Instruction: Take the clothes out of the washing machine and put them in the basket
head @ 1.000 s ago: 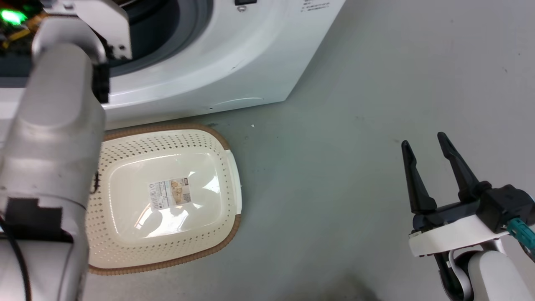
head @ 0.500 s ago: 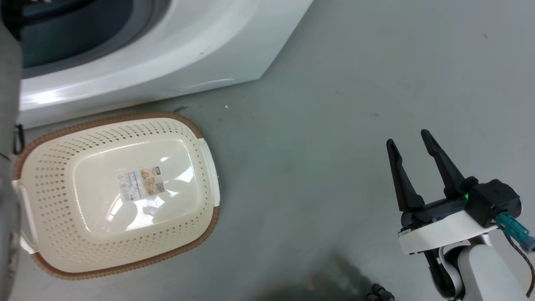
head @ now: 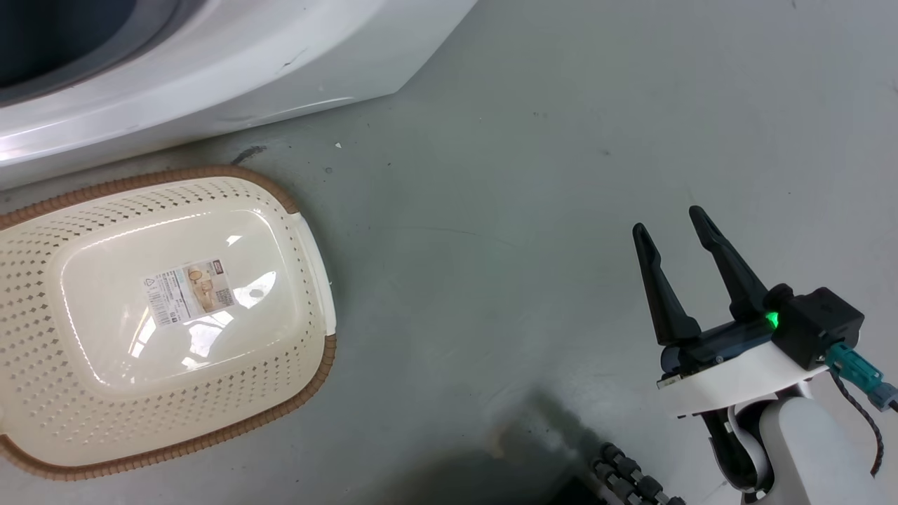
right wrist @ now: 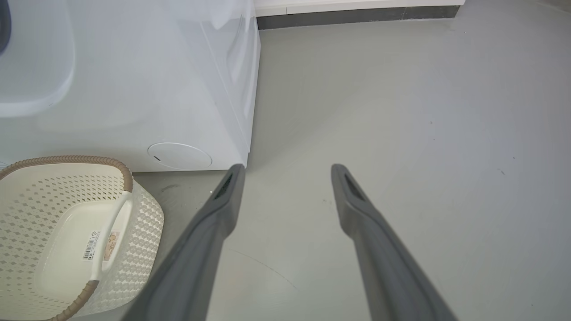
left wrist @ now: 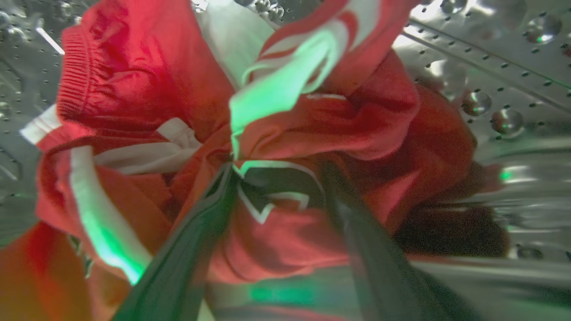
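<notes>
The clothes (left wrist: 312,120), bright red with white stripes, lie bunched in the washing machine's shiny perforated drum (left wrist: 490,58). My left gripper (left wrist: 276,167) is open and pushed into the pile, with red fabric lying between its two dark fingers. The washing machine (head: 210,77) fills the head view's top left, and its white front (right wrist: 156,89) shows in the right wrist view. The basket (head: 42,231) stands on the floor just before it, with nothing inside but a paper label. My right gripper (head: 666,219) hangs open over bare floor, well right of the basket (right wrist: 147,214).
Grey floor (head: 526,175) stretches between the basket and my right gripper (right wrist: 287,167). A dark ribbed cable (head: 631,480) lies at the head view's bottom edge. A dark baseboard (right wrist: 357,15) runs along the far wall beside the machine.
The head camera has swung, so the machine and basket sit further left and up, and my pale left arm has left the picture. My right gripper stays open.
</notes>
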Robot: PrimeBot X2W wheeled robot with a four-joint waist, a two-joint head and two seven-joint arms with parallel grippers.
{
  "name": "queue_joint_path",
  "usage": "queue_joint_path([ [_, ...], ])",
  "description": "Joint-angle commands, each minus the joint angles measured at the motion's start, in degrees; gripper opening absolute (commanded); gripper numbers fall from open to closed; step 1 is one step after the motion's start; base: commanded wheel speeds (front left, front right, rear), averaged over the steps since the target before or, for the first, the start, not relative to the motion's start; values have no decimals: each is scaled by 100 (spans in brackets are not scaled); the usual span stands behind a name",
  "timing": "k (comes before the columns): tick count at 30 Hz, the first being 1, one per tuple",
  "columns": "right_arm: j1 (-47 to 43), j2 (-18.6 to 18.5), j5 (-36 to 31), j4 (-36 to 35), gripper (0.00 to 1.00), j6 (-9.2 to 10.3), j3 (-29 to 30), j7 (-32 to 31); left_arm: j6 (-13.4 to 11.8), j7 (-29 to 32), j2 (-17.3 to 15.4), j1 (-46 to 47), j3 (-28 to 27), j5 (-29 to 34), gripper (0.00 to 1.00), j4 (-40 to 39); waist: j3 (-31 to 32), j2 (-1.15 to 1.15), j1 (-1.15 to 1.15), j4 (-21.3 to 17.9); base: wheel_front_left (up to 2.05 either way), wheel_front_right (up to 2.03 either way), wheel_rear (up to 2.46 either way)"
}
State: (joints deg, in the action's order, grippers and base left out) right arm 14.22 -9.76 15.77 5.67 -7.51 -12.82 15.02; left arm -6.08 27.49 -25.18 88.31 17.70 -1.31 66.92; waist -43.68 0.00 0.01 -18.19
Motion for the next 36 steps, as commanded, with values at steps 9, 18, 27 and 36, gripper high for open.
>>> queue_joint_path([
  [9,153,-20,180,-77,100,4,-50,18,-372,60,-164,-285,41,4,0,-767,-45,0,-1,-41,0,0,0],
  [18,148,-82,206,-25,100,4,41,18,-737,-1278,-237,-987,-209,-309,0,-1888,165,0,-1,90,0,0,0],
  [27,-34,-54,79,94,100,4,219,16,-809,-3146,94,-1768,-586,-873,0,-2004,766,0,-1,279,0,0,0],
  [36,-364,86,-117,88,100,4,470,-132,-579,-4201,539,-2544,-836,-1366,0,-1612,1588,0,-1,504,0,0,0],
])
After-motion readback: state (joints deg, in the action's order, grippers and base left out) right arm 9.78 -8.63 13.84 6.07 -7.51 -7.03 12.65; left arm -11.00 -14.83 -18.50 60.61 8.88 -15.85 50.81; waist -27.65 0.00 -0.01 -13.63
